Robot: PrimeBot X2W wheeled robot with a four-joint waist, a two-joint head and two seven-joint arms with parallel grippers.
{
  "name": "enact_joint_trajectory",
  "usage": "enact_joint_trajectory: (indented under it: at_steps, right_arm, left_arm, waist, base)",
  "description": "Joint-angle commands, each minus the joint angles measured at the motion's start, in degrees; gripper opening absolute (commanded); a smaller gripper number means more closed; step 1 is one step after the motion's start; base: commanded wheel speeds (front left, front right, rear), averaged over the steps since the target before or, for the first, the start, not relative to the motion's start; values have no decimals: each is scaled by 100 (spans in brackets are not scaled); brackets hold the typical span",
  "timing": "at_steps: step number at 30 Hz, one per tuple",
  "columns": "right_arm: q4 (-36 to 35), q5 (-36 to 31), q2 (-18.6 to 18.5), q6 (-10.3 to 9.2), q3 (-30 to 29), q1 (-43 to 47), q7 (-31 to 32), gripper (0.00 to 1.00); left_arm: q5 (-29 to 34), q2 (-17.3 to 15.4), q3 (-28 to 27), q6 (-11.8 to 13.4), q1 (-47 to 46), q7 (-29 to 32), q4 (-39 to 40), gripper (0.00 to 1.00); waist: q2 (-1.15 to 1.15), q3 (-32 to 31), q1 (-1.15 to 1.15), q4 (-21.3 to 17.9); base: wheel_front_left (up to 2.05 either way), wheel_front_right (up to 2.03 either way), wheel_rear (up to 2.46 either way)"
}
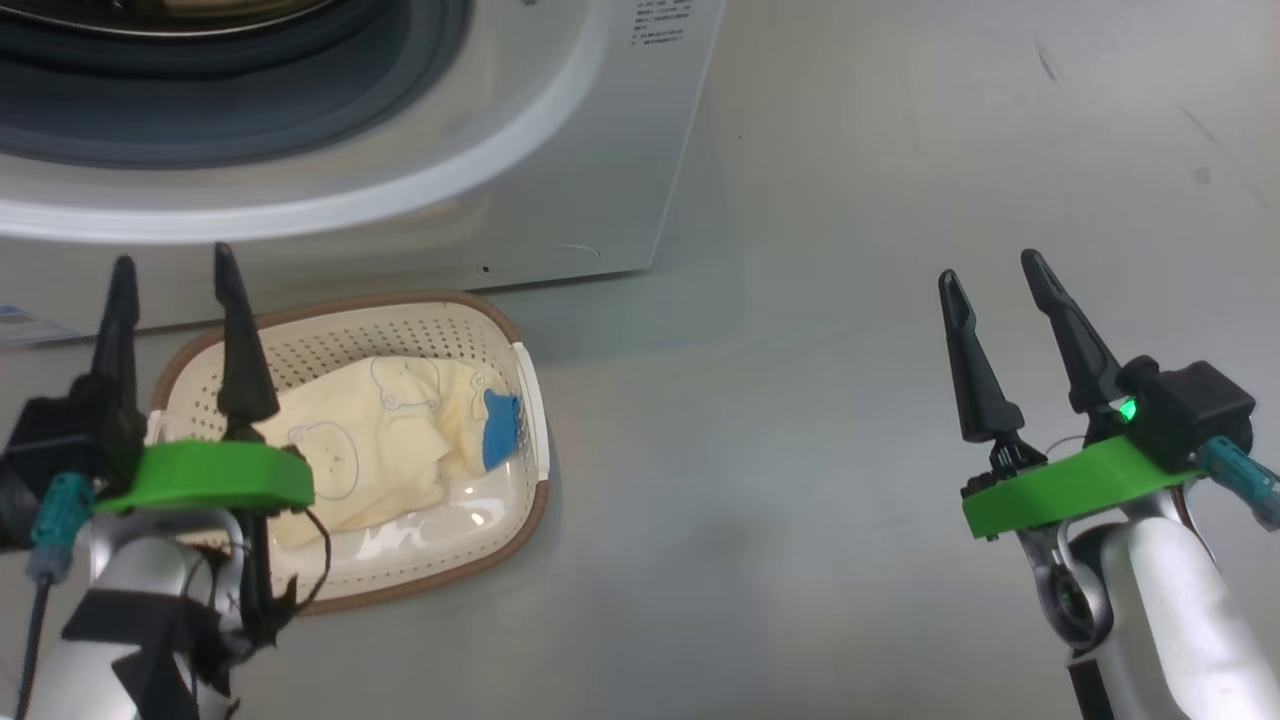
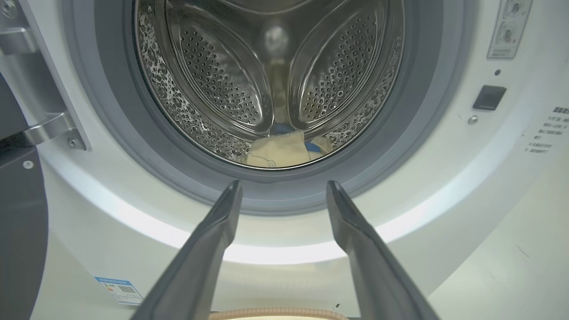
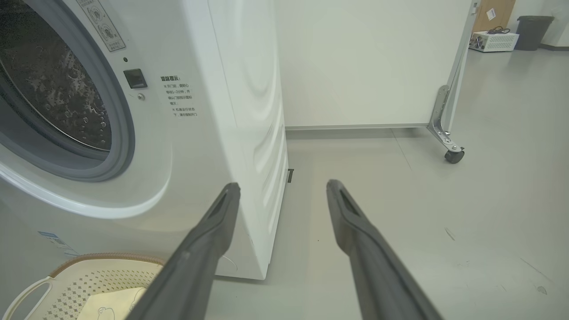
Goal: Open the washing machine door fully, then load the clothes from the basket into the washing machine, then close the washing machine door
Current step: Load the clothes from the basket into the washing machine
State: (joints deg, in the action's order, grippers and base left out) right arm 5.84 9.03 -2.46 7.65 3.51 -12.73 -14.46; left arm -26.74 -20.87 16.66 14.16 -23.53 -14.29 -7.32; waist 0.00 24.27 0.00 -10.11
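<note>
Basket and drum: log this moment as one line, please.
door: open | drum: garment inside | basket: clothes inside | left gripper: open, empty | right gripper: open, empty

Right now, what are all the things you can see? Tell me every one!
washing machine: one, white, behind the basket, door open.
washing machine door: one, dark, swung out at the left wrist view's left edge.
drum: one, shiny steel, inside the machine.
gasket: one, grey, around the drum mouth.
basket: one, cream with brown rim, on the floor before the machine.
clothes: number unclear, cream-yellow with blue, in the basket; more in the drum.
label sticker: one, blue, machine's lower front.
wheeled panel: one, white, beyond the machine.
bin: one, dark, far back.
left pincer: one, dark fingers, open, above the basket's left end.
right pincer: one, dark fingers, open, above the floor, right of the basket.
</note>
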Motion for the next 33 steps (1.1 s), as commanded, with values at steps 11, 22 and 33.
enact_joint_trajectory:
  at_steps: [11, 22, 33]
  right_arm:
    - [-70, -317, -44, -16, 53, 474, 68, 100]
    - [-331, -430, -46, -16, 20, 985, 410, 100]
    - [-662, -505, -45, -16, 23, 1414, 677, 100]
  left_arm:
    - [34, 176, 23, 585, 1137, -66, 418, 100]
    - [83, 380, 13, 508, 1844, -70, 453, 100]
    - [188, 338, 104, 543, 2148, -19, 603, 100]
  waist:
    - [0, -953, 0, 420]
    - [0, -1637, 0, 597]
    - [0, -1992, 0, 604]
  base:
    - [0, 0, 0]
    - [0, 0, 0]
    - [0, 0, 0]
